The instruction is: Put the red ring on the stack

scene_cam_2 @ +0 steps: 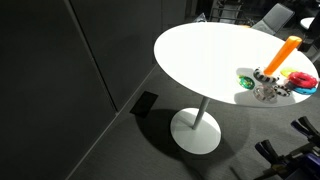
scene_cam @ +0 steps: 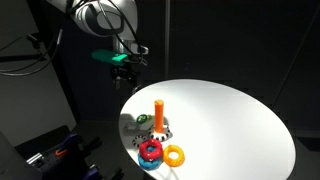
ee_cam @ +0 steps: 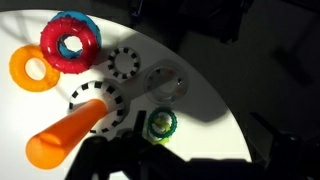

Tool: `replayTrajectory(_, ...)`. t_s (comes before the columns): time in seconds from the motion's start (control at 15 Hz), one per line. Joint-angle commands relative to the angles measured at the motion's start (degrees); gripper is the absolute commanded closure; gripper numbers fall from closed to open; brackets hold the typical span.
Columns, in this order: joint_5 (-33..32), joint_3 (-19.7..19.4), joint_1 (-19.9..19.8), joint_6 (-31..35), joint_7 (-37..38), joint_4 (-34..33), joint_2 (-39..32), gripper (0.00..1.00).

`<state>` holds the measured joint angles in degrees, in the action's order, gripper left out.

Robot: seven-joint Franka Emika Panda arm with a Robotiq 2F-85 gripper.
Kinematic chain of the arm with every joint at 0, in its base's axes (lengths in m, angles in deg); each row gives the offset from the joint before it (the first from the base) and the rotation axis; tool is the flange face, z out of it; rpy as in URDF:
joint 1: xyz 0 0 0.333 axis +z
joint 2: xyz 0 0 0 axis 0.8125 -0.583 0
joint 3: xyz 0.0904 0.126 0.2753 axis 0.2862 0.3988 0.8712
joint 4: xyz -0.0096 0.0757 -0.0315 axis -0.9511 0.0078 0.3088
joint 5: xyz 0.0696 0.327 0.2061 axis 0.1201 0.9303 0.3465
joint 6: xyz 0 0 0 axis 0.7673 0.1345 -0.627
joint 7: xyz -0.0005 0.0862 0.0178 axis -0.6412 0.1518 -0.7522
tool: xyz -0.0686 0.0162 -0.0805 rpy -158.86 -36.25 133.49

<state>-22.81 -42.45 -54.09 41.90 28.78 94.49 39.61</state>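
Gripper [scene_cam: 124,76] hangs above the table [scene_cam: 240,110] edge, touching nothing. The jaws are fully open, and no object is seen in them. Red ring [scene_cam: 150,151] lies on blue ring [ee_cam: 88,22], just beside the stack [scene_cam: 158,112]. Orange-yellow ring [scene_cam: 175,155] is at right.

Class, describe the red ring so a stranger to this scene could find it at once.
On the round white table, find the upright orange peg near the edge. The red ring lies beside it atop a blue ring, next to an orange-yellow ring; it alone is red.
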Motion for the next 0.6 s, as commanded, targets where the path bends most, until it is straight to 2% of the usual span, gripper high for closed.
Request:
replayTrajectory(0.0, -0.22, -0.49, -1.0, -0.38, -0.02, 0.63, -0.15, 0.0)
replayTrajectory(0.53, -4.1, -3.45, -5.41, 1.8, 0.53, 4.51, -0.47, 0.0)
